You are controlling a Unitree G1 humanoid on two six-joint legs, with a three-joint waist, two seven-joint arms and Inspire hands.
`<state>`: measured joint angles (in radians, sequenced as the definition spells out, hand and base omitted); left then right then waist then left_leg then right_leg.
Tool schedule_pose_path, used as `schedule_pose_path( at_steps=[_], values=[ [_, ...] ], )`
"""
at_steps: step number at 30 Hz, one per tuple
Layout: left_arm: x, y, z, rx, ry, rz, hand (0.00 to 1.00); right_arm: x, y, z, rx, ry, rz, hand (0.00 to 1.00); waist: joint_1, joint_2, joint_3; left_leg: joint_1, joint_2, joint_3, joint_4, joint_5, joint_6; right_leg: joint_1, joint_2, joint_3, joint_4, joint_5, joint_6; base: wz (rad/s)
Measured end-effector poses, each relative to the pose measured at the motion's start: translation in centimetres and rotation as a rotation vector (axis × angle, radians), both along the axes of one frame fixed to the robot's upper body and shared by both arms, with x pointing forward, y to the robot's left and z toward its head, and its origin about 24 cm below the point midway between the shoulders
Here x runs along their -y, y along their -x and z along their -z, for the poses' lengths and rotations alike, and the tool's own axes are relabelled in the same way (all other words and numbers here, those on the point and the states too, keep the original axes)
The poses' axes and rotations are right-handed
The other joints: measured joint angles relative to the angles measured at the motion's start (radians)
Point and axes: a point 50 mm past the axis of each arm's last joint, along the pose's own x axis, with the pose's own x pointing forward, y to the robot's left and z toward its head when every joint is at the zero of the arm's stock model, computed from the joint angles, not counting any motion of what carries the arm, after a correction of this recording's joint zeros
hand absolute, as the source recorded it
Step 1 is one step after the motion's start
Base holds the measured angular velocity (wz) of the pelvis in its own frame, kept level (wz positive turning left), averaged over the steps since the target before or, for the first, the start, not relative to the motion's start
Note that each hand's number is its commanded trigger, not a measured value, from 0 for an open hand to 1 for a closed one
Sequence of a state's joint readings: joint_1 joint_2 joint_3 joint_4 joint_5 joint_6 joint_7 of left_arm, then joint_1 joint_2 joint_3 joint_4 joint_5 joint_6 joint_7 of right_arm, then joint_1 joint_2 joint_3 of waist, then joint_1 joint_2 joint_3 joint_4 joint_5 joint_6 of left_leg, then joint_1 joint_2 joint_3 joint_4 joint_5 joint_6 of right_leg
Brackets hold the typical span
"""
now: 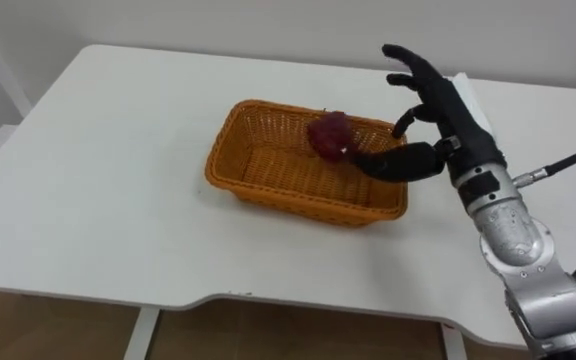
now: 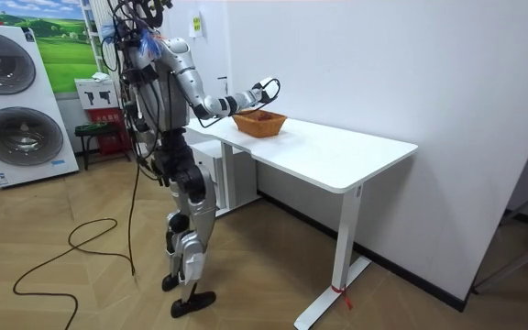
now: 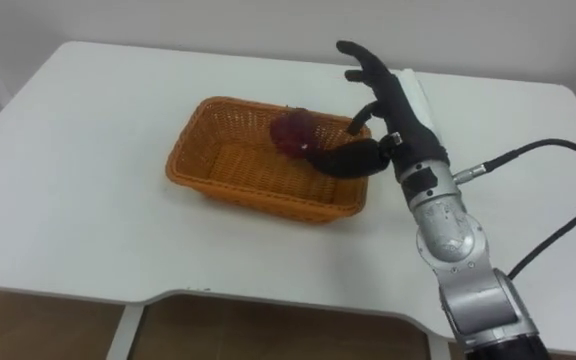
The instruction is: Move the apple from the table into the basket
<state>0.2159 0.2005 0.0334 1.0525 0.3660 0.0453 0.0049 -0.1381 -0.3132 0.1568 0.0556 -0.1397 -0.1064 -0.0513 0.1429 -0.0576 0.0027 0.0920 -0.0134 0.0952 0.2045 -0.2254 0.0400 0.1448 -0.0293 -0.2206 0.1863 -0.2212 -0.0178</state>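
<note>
Just beside the spread, empty right robot hand [image 1: 446, 112], apple [image 1: 330, 135] falling into basket [image 1: 298, 195].

1. You can read no word, number or brand on the table [image 1: 118, 150] or the basket [image 1: 268, 192].
2. In the room view, the red sign [image 2: 106, 117] beside the washing machine [image 2: 21, 105] and the sheet [image 2: 195, 25] on the wall are too small to read.

The basket [image 1: 290, 198] was rough woven wicker. The table [image 1: 98, 200] looked smooth and matt. The apple [image 1: 330, 134] had a faint sheen. The right hand [image 1: 450, 108] looked like matt plastic.
</note>
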Motion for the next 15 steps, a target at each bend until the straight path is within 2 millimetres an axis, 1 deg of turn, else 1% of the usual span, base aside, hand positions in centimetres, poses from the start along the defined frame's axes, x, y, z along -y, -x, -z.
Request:
schedule_pose_path(
  at_steps=[5,10,15],
  values=[
    [0.04,-0.27,-0.18,0.024,-0.002,0.005,0.0,-0.77,0.13,-0.48,0.008,-0.012,-0.035,0.0,-0.001,-0.001,-0.0004,0.005,-0.001,0.0,-0.001,0.0,0.0,0.001,-0.001,0.001,-0.001,0.0,0.0,0.0],
    [0.04,-0.24,-0.19,0.026,-0.004,0.005,0.0,-0.73,0.13,-0.49,0.002,-0.041,-0.036,0.0,-0.004,0.0,0.0,0.014,-0.002,-0.004,-0.003,0.0,0.0,0.015,-0.001,-0.001,-0.01,0.0,0.0,0.01],
    [0.01,0.22,-0.11,0.012,-0.01,-0.002,0.0,-0.56,0.1,-0.54,0.002,-0.056,-0.029,0.0,-0.011,0.0,0.0004,0.026,-0.003,-0.004,-0.007,0.001,0.0,0.028,0.0,0.0,-0.019,0.0,0.0,0.0]
  ],
)
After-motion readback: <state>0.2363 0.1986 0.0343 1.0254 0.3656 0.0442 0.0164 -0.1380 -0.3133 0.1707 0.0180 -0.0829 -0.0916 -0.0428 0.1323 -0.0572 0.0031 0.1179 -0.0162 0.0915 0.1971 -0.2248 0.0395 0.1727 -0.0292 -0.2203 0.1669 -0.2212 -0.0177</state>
